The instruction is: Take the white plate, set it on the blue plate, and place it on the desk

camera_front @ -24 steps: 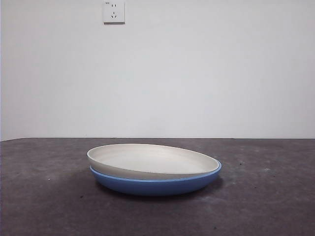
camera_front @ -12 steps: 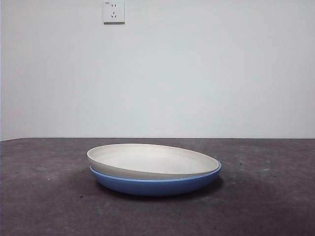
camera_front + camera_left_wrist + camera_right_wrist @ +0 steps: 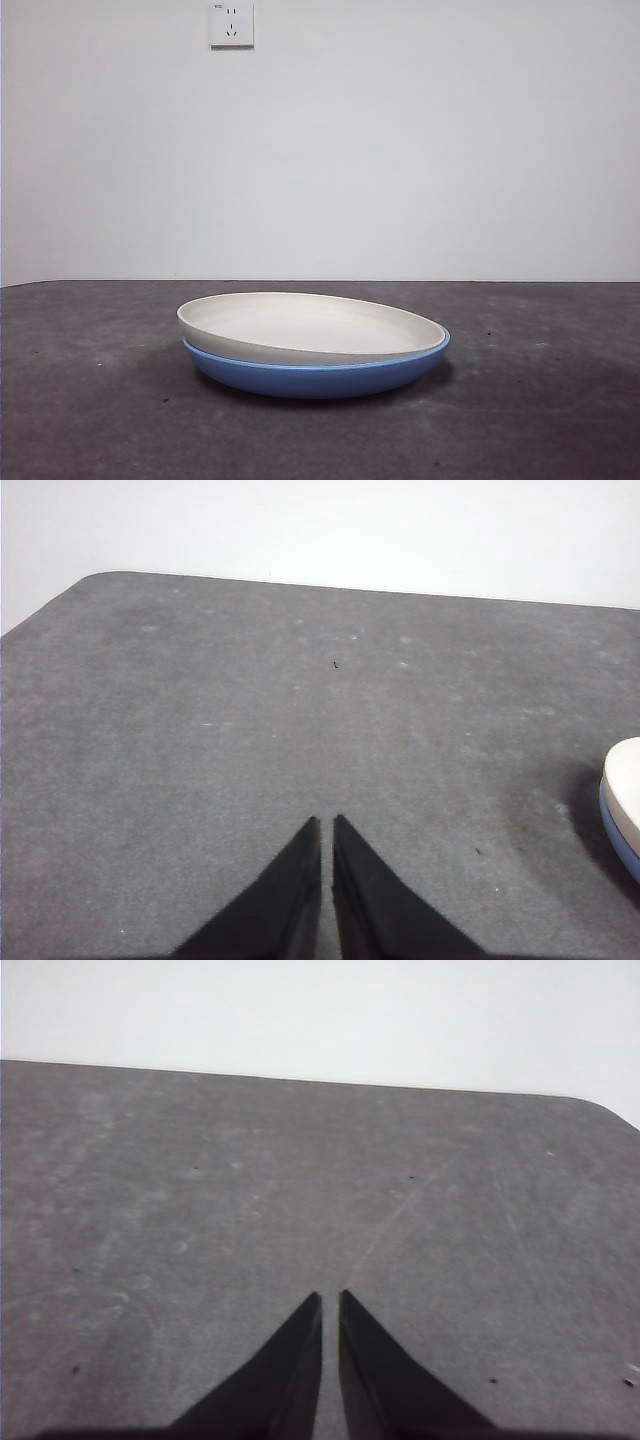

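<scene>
The white plate (image 3: pixel 310 328) sits nested in the blue plate (image 3: pixel 318 372), and the pair rests on the desk (image 3: pixel 90 400) a little toward the near edge, roughly in the middle of the front view. The white one does not lie level: its rim rides high at the 9 o'clock side and dips toward 3 o'clock, where it sinks just inside the blue rim, so its open face tips slightly to the right. Being round, neither plate has a true long axis (from this low angle each reads as a wide ellipse stretched from 9 to 3 o'clock). Both face upward.

Around the plates the dark grey surface carries only faint pale speckles and a few dark specks. On the white wall (image 3: pixel 400 150) behind, a wall socket (image 3: pixel 231 24) sits high at about 11 o'clock from the plates.

Neither arm shows in the front view. The left gripper (image 3: pixel 326 825) hangs over bare desk with its two black jaws drawn together to a thin slit, gripping nothing; the edge of the stacked plates shows at about 3 o'clock in its view, well apart from the tips. The right gripper (image 3: pixel 330 1300) likewise hangs over bare desk, jaws nearly touching and holding nothing.
</scene>
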### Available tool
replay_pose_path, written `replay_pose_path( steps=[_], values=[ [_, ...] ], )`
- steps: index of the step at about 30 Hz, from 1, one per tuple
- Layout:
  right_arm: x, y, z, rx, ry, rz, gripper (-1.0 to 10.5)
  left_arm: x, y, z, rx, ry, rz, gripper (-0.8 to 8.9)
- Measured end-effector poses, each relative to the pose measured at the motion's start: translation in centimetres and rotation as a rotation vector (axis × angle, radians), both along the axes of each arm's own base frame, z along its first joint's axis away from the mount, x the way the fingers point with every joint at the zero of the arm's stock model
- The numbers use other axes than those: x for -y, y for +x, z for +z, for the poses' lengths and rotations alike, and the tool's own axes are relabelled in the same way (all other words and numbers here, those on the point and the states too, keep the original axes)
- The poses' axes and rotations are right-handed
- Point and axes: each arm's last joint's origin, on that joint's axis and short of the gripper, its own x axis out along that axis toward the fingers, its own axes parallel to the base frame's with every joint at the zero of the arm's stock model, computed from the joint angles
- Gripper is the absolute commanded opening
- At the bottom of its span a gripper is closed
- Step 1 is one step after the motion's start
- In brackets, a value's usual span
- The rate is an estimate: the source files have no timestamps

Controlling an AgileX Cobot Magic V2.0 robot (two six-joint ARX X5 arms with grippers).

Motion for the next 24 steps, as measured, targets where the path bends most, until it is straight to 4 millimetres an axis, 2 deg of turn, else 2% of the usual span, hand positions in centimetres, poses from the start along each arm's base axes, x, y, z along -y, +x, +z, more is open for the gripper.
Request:
replay_pose_path(
  steps=[8,24],
  values=[
    [-0.1,0.3,-2.7,-0.052,0.000,0.011,0.3,0.0,0.0,0.0,0.000,0.000,0.000,0.20],
    [-0.5,0.5,-2.8,-0.011,-0.007,0.054,0.3,0.0,0.0,0.0,0.000,0.000,0.000,0.20]
  ],
)
